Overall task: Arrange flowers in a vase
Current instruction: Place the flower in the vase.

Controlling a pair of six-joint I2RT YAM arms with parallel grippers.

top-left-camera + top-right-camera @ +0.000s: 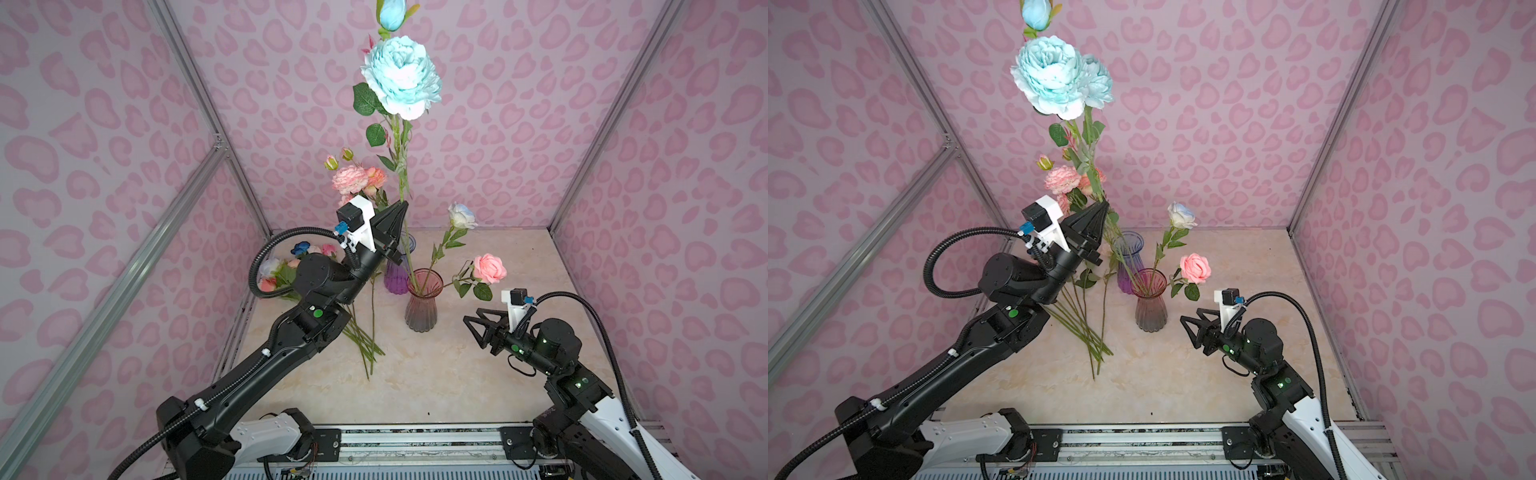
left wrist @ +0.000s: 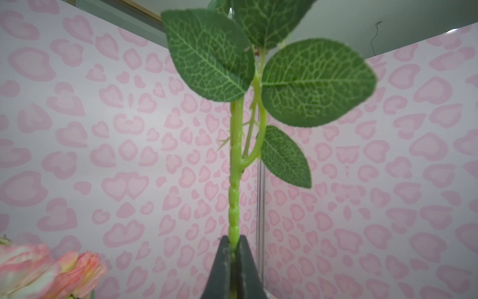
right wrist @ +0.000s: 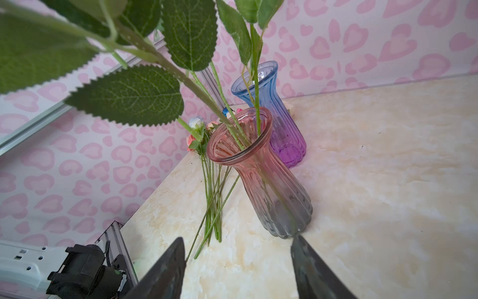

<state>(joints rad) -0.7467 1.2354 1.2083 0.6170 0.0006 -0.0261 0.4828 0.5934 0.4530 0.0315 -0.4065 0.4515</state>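
The left gripper (image 1: 401, 204) clamps the stem of the pale blue peony (image 1: 401, 77), its bloom high above; the right gripper (image 1: 473, 331) hangs open, empty, right of the pink vase (image 1: 422, 309).

quick headcount: 2 vases, the pink vase (image 1: 421, 309) and a blue-purple vase (image 1: 396, 279) at its 11 o'clock. 2 roses in the pink one, a cream rose (image 1: 461, 216) and a pink rose (image 1: 489, 268). 1 pale blue peony (image 1: 1054, 75) with a 2nd bloom tucked behind it, 1 blue bud (image 1: 1036, 14) at its 12 o'clock. 1 loose pile (image 1: 286, 274) at the pink vase's 9 o'clock, too tangled to count

Blue peony (image 1: 401, 77) upright (gripped), roses (image 1: 489, 268) in vase (image 1: 421, 311)
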